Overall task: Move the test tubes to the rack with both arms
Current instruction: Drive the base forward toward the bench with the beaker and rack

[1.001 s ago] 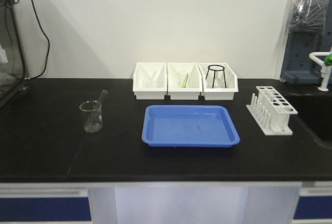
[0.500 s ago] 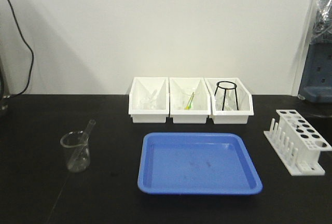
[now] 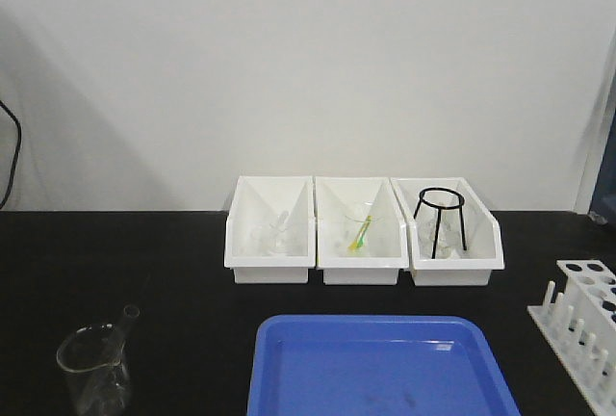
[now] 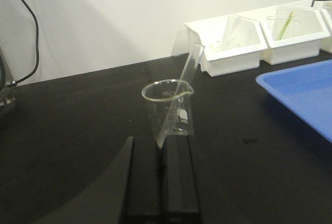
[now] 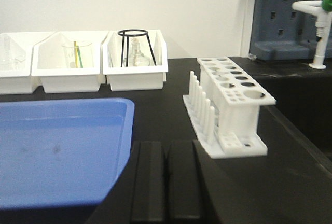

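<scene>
One thin clear test tube leans in a wide glass beaker at the front left of the black bench. In the left wrist view the tube sticks out of the beaker towards the upper right. My left gripper is shut and empty, low, just short of the beaker. The white rack stands at the right edge, its holes empty. In the right wrist view the rack is ahead and to the right of my shut, empty right gripper. Neither gripper shows in the front view.
A blue tray lies at the front middle, left of my right gripper. Three white bins with glassware and a black tripod ring stand behind it. A white wall is at the back. A tap fitting is at the far right.
The front view has moved closer to the bench: bins, tray, beaker and rack look larger and sit lower in the frame. Nothing on the bench has shifted.
</scene>
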You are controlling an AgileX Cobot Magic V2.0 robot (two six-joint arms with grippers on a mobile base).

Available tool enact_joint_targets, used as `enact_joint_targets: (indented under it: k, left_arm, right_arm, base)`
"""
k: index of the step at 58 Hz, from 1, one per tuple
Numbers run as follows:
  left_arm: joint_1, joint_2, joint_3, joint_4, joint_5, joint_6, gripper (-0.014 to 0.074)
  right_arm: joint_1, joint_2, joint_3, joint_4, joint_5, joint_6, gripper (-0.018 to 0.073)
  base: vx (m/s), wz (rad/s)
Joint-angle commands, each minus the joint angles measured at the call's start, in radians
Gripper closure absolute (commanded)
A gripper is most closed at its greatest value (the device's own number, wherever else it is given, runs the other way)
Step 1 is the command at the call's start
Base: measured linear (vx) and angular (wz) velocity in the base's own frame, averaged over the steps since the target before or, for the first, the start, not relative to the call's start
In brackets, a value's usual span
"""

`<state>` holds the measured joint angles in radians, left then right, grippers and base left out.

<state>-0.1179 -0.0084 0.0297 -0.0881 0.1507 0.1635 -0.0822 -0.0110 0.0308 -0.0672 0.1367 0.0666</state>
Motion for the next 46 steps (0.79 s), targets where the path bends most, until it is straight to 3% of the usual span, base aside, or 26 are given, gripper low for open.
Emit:
enact_joint_targets:
  k: [1,21,46]
  left_arm:
    - [0.003,-0.020,0.026,-0.010,-0.083,-0.002,0.0617]
    - [0.003,-0.020,0.026,-0.010,-0.083,-0.002,0.0617]
    - [0.003,-0.020,0.026,-0.010,-0.083,-0.002,0.0617]
  right_arm:
    - [0.001,-0.007,0.010,-0.005,-0.076,-0.005,0.0567]
    - [0.001,-0.007,0.010,-0.005,-0.076,-0.005,0.0567]
    - [0.001,-0.007,0.010,-0.005,-0.076,-0.005,0.0567]
  base:
    - [0.31,0.04]
    - [0.23,0.05]
    - [0.03,-0.01]
